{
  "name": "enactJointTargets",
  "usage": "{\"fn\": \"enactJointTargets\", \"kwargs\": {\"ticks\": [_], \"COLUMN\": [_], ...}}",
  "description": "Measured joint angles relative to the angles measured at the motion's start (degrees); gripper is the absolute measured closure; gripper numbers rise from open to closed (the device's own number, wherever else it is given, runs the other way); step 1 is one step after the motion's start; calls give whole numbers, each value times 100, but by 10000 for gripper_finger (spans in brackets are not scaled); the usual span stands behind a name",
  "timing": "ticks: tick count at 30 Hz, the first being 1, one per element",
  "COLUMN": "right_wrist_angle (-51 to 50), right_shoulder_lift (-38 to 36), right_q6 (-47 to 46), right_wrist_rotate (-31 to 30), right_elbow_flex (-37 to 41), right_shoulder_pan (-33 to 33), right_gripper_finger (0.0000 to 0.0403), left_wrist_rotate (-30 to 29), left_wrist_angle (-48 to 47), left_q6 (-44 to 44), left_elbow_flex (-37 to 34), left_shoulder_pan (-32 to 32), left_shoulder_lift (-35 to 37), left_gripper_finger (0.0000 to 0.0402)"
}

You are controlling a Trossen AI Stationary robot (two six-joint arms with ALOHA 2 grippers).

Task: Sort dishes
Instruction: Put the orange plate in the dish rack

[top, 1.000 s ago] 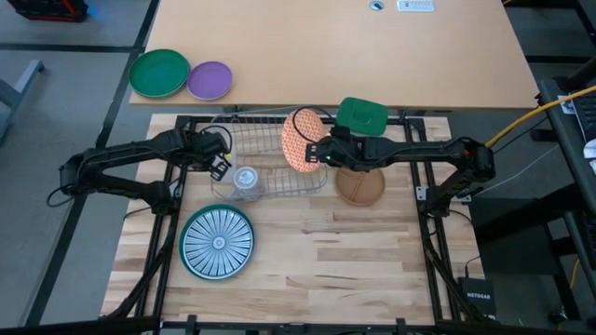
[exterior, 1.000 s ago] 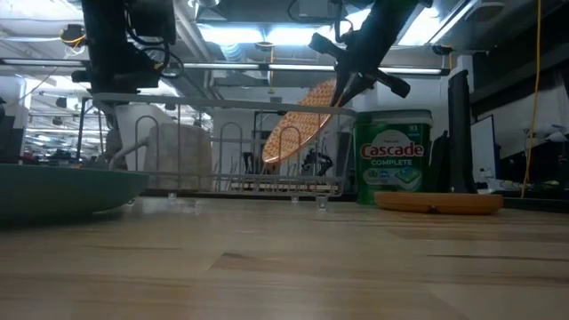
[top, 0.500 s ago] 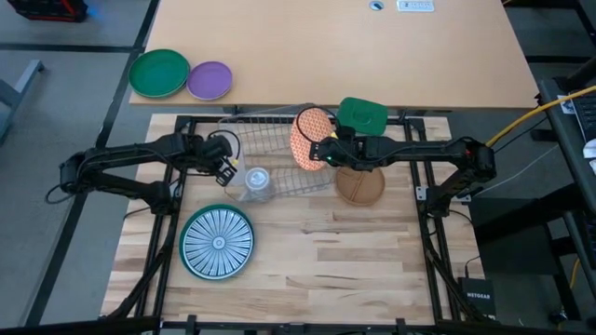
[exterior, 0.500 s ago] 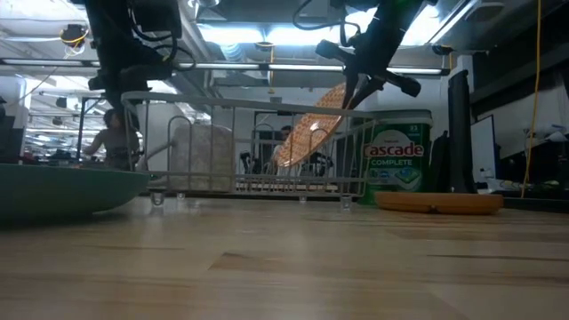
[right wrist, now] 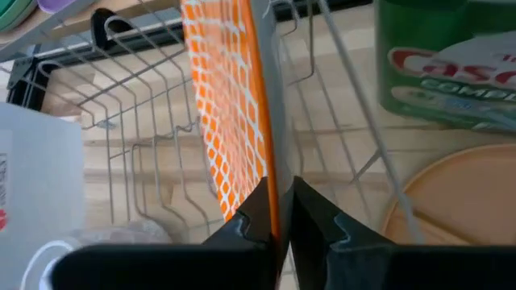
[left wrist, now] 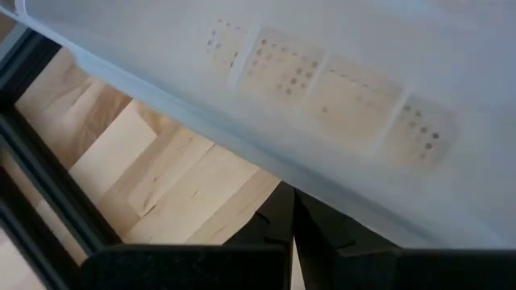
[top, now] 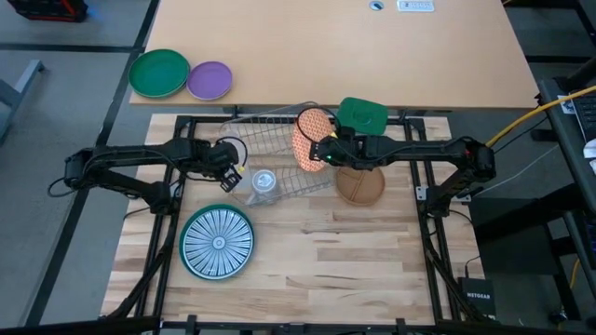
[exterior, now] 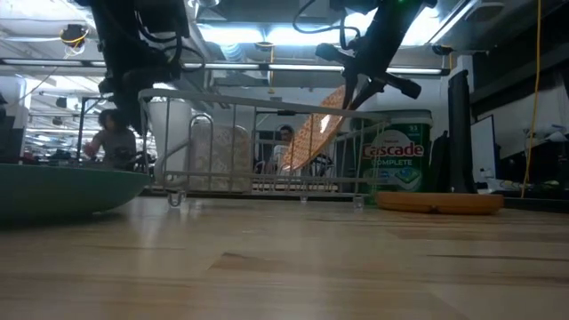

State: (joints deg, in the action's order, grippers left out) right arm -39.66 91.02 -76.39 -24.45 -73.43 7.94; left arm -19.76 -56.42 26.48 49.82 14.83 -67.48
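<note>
Right gripper (top: 323, 152) just right of centre in the high view, fingers (right wrist: 258, 211) pinched on the lower rim of the orange speckled plate (top: 312, 137), holding it on edge. Same plate in the low view (exterior: 313, 132), tilted, leaning up toward the upper right and standing inside the wire dish rack (top: 279, 154), right at the rack's right end. Over on the left, left gripper (top: 228, 166) at the rack's left end, fingers closed down tight (whether clamped on a wire or on the pale plastic thing filling the left wrist view, cannot tell). In the rack, near its lower left corner in the high view, a clear cup (top: 263, 180) lying among the wires. Down at lower left of the high view, teal-and-white striped plate (top: 217, 242) flat on the wooden table (top: 354, 261), just below the left gripper; its teal rim (exterior: 62, 185) also filling the left edge of the low view. Brown plate (top: 361, 186) flat just below the right arm, right of the rack, seen again at right in the low view (exterior: 438, 203). Green detergent tub (top: 361, 114) just above that arm, near the top edge of the wood. Far upper left, on the pale desk: green plate (top: 158, 73) and purple plate (top: 209, 80), side by side and touching.
</note>
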Motion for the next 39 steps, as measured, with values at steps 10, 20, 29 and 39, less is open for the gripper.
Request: {"fn": "enactJointTargets", "kwargs": {"ticks": [10, 20, 29, 39], "right_wrist_angle": [80, 55, 46, 338], "right_shoulder_lift": [8, 15, 15, 11], "right_q6": [195, 226, 474, 637], "right_wrist_rotate": [705, 1155, 1581, 1917], "right_elbow_flex": [2, 4, 4, -2], "right_shoulder_pan": [-13, -11, -4, -17], "right_gripper_finger": [350, 348, 345, 278], "left_wrist_rotate": [6, 6, 8, 10], "left_wrist_angle": [19, 9, -163, -265], "left_q6": [-145, -293, -303, -543], "left_elbow_flex": [-2, 0, 11, 11], "left_shoulder_pan": [2, 2, 2, 2], "left_shoulder_lift": [-291, -291, -291, -289], "left_gripper_finger": [400, 400, 400, 400]}}
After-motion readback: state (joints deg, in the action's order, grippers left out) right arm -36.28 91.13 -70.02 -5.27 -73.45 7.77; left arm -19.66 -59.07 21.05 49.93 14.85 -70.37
